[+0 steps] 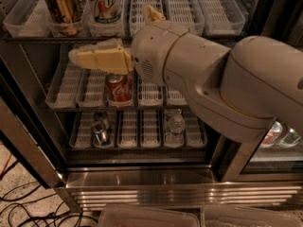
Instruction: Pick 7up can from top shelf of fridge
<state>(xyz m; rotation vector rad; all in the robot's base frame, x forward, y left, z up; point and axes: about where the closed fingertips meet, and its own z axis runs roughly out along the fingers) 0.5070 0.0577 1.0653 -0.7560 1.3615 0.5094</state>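
Observation:
The 7up can [104, 4] stands upright near the front of the top shelf [189, 11] of the fridge [142, 186], in the second lane from the left. A gold-bronze can [59, 6] stands just left of it. My gripper [80, 56] is in front of the middle tier, below the 7up can and slightly to its left, pointing left. It is apart from the can. My large beige arm [222, 74] reaches in from the right and hides the right part of the middle tier.
A red cola can [118, 90] stands on the middle tier right under the gripper. The bottom tier holds small cans [99, 130] and a clear bottle [175, 125]. The open door edge [28, 150] is at left. Cables [28, 207] lie on the floor.

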